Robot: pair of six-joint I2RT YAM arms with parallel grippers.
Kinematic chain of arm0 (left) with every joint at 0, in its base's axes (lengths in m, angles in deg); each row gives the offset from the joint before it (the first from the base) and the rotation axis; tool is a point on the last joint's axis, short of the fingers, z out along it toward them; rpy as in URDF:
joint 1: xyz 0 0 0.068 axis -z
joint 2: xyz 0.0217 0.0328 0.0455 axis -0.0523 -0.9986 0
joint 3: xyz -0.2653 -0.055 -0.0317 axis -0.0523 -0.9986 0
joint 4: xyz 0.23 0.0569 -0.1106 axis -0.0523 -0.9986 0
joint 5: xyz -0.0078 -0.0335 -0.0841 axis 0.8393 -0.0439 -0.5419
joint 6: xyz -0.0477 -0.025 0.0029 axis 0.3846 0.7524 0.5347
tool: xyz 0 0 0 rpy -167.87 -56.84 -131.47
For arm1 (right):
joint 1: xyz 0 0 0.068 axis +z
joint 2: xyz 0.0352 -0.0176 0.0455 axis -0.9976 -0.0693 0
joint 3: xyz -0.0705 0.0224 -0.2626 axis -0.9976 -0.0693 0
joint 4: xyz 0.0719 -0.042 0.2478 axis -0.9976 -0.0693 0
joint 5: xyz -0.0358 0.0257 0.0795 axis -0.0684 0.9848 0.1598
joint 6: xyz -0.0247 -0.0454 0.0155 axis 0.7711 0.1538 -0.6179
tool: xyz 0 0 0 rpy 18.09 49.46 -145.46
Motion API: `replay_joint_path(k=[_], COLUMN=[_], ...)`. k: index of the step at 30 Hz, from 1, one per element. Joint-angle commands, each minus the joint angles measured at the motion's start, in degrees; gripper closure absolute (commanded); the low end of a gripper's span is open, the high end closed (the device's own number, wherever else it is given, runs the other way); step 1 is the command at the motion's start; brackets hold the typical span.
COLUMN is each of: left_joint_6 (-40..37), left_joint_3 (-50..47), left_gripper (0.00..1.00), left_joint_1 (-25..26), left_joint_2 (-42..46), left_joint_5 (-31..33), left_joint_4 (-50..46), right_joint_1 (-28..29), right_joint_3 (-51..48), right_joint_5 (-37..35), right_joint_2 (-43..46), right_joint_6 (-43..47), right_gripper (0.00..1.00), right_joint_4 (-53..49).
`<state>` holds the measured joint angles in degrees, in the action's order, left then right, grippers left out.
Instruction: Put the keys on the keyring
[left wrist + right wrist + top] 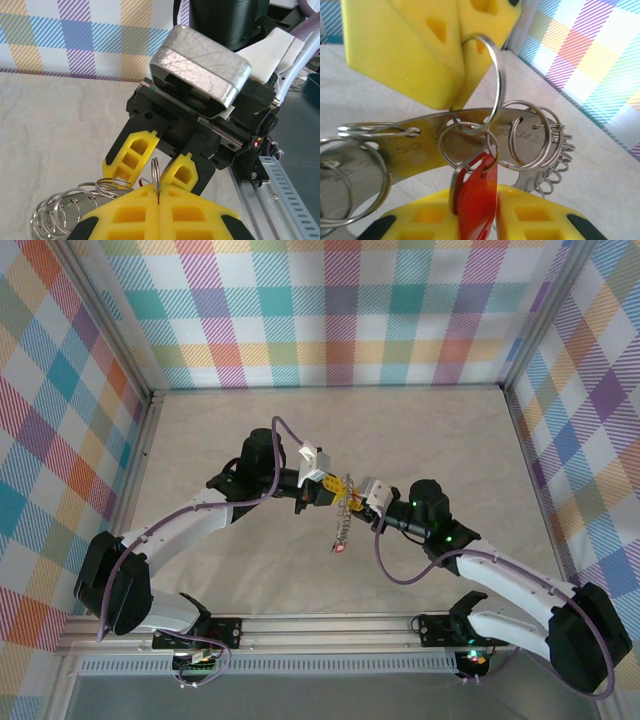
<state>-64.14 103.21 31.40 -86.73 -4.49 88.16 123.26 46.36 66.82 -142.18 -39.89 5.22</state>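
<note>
Watching remotely, I saw my left fingers (125, 215) pressed shut on the keyring (420, 150), held above the table (250, 440); right fingers (535, 217) narrowly flanked a red key (477, 192), grip unclear, its shaft hidden.

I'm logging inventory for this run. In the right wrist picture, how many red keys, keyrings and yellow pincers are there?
red key: 1
keyring: 1
yellow pincers: 2, left pincer and right pincer
total: 4
</note>
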Motion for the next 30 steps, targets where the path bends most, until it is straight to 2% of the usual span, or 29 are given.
replay_joint_path(k=[1,4,13,20,30], left_joint_6=[0.3,0.17,-0.93,-4.69,-8.5], left_joint_3=[1.46,1.34,1.37,1.62,2.07], left_gripper=[1.0,1.0,1.0,1.0,1.0], left_joint_1=[-0.31,-0.3,-0.72,-0.73,-0.73], left_joint_2=[-0.1,-0.09,0.12,-0.04,-0.02], left_joint_5=[-0.75,-0.41,0.6,0.22,-0.07], left_joint_4=[3.0,2.98,1.51,-3.04,-7.77], right_joint_1=[0.47,0.52,0.56,0.52,0.38], right_joint_3=[-0.65,-0.82,-1.23,3.88,15.53], right_joint_5=[-0.63,-0.73,0.31,1.45,0.16], right_joint_2=[1.49,1.43,4.44,5.9,1.05], right_joint_6=[0.05,-0.02,0.97,4.51,12.54], right_gripper=[0.84,0.9,0.94,0.98,1.0], right_joint_4=[2.82,2.66,-1.8,-12.92,-29.28])
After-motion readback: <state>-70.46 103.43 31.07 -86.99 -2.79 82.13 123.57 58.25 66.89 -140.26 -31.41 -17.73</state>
